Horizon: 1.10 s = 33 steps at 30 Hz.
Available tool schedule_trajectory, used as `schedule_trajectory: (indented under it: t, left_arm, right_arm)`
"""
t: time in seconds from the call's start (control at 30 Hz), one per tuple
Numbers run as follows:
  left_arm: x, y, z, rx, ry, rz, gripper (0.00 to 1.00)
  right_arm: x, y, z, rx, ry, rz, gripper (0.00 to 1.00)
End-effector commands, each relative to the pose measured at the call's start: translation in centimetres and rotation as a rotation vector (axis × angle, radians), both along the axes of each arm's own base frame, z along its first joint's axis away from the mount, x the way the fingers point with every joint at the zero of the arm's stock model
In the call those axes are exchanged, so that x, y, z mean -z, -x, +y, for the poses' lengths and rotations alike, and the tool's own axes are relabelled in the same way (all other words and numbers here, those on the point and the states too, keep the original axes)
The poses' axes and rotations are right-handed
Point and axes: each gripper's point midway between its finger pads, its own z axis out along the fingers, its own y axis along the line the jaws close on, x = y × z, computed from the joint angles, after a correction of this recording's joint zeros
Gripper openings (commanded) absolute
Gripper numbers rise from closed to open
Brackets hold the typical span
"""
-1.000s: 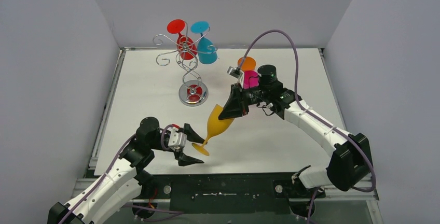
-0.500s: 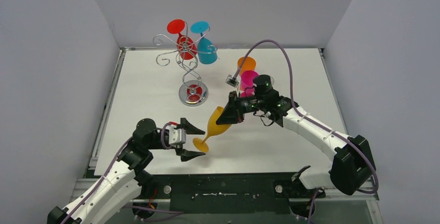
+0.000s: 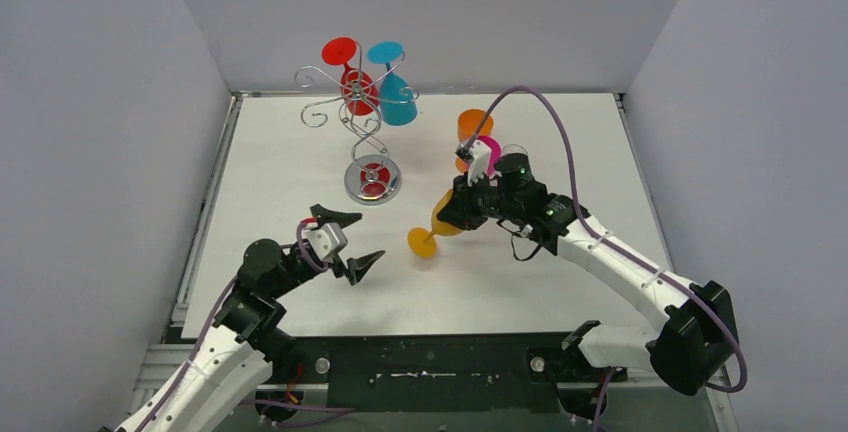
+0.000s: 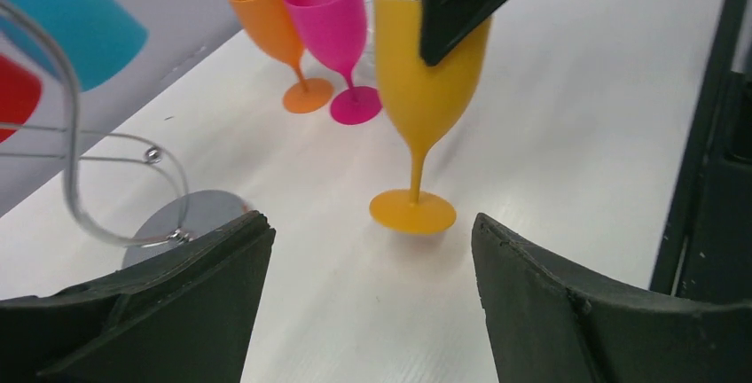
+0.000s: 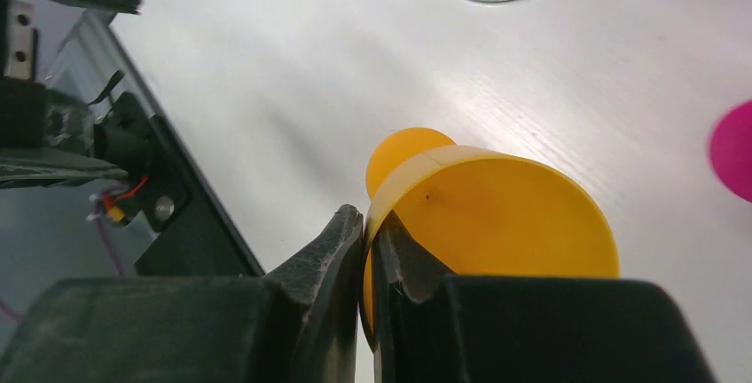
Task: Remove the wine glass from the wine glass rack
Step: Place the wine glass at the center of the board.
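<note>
The left jaws let go and pull back, wide open, leaving the right jaws alone pinching the rim of the yellow wine glass (image 3: 441,225). It hangs tilted below them, foot almost on the worktop (image 3: 520,292), well clear of the rack (image 3: 372,181). Set-down looks close.

No legible text, label, brand, number or sign in any view: none on the yellow wine glass (image 4: 415,104), none on the wine glass rack (image 3: 372,182).

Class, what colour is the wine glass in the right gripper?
Yellow; the wine glass shows best in the left wrist view.
</note>
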Motion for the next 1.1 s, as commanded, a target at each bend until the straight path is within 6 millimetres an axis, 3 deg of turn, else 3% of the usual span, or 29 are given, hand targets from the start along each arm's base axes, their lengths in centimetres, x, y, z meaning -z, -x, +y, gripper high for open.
schedule_trajectory:
  t: [0.0,0.17,0.33,0.5,0.73,0.93,1.07]
  left_arm:
    - [-1.8,-2.9,3.3,-0.270,0.089,0.010,0.83]
    - [-2.5,-3.9,6.4,-0.446,0.141,0.003,0.90]
    - [-2.5,-4.3,8.2,-0.539,0.166,0.001,0.94]
    - [-1.9,-4.7,8.5,-0.569,0.190,0.053,0.94]
    - [-1.2,-5.5,9.5,-0.615,0.162,0.083,0.94]
    - [-1.1,-5.5,9.4,-0.608,0.159,0.081,0.94]
    - [-0.8,-5.5,9.0,-0.586,0.143,0.088,0.94]
  right_arm:
    - [-1.8,-3.7,-3.2,0.247,0.068,-0.166,0.00]
    - [-1.5,-5.2,-7.3,0.457,0.128,-0.190,0.00]
    - [-0.8,-5.6,-11.0,0.610,0.145,-0.162,0.00]
    - [0.5,-5.5,-14.4,0.758,0.221,-0.133,0.00]
    - [-0.8,-6.3,-18.0,0.930,0.287,-0.225,0.00]
    - [-1.0,-8.1,-18.9,0.961,0.380,-0.269,0.00]
    - [-0.3,-9.8,-17.1,0.894,0.393,-0.244,0.00]
